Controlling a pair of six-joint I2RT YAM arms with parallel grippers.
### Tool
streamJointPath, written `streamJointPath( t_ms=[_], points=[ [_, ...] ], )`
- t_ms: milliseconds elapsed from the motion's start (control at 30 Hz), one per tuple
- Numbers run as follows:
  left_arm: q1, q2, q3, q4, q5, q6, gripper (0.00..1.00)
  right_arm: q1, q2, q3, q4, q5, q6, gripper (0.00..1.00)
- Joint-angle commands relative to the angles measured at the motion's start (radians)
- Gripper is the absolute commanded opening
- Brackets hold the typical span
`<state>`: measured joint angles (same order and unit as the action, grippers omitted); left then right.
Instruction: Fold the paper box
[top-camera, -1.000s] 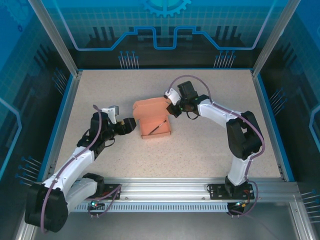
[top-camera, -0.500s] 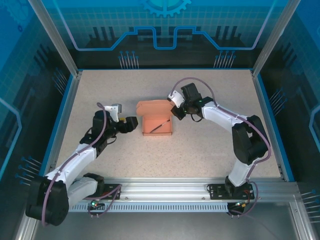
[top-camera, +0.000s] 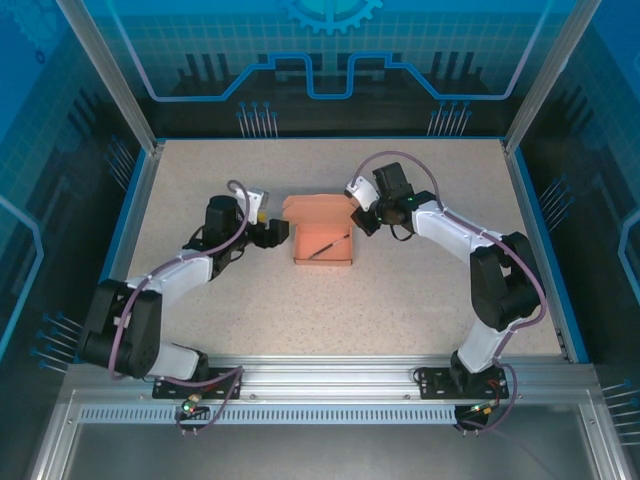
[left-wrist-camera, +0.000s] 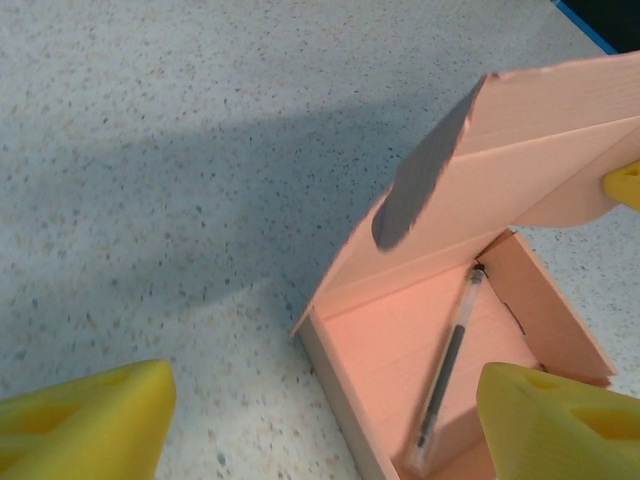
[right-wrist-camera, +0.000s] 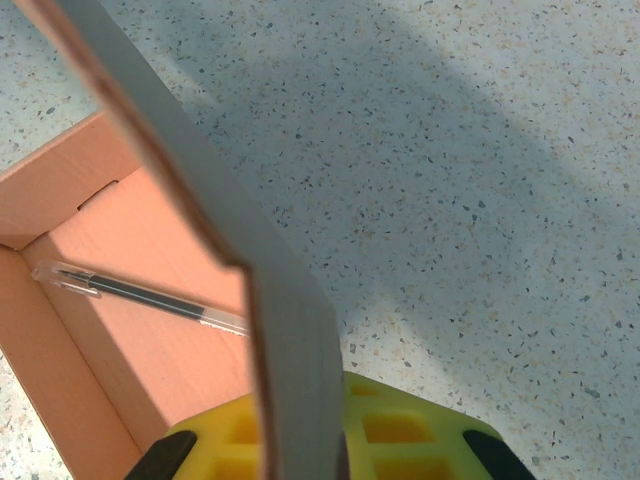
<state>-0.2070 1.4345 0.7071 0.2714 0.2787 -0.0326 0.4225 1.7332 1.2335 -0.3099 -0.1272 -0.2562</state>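
The salmon-pink paper box (top-camera: 322, 248) stands open-topped in the middle of the table, its lid flap (top-camera: 318, 207) raised over the far side. A thin dark pen (left-wrist-camera: 450, 365) lies inside on its floor. My right gripper (top-camera: 357, 216) is shut on the lid's right edge; in the right wrist view the flap (right-wrist-camera: 200, 200) runs edge-on down into the yellow jaws (right-wrist-camera: 305, 440). My left gripper (top-camera: 280, 233) is open at the box's left side. In the left wrist view the left wall (left-wrist-camera: 335, 385) lies between its spread fingers (left-wrist-camera: 320, 430), one over the table, one over the interior.
The speckled table (top-camera: 400, 310) has free room round the box on all sides. Blue borders (top-camera: 135, 230) run along left, right and far edges. An aluminium rail (top-camera: 330, 380) with both arm bases lies along the near edge.
My left gripper has travelled right and away from the bases, up to the box's left wall. The right gripper has shifted slightly right with the lid, and the box moved a little right with it.
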Motion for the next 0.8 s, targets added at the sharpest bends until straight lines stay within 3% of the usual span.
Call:
streamJointPath(
  t_ms=[0,167,500,767],
  points=[
    [-0.006,0.059,0.065,0.032,0.045,0.113,0.79,-0.014,-0.022,0.006,-0.028,0.0,-0.015,0.11],
    [-0.01,0.136,0.157,-0.046,0.074,0.158,0.73,-0.016,-0.017,0.012,-0.032,0.003,-0.015,0.11],
    [-0.026,0.238,0.326,-0.282,0.114,0.222,0.49,-0.018,-0.015,0.015,-0.032,-0.001,-0.012,0.11],
    [-0.034,0.257,0.353,-0.326,0.114,0.243,0.35,-0.018,-0.012,0.017,-0.034,0.001,-0.011,0.1]
  ],
)
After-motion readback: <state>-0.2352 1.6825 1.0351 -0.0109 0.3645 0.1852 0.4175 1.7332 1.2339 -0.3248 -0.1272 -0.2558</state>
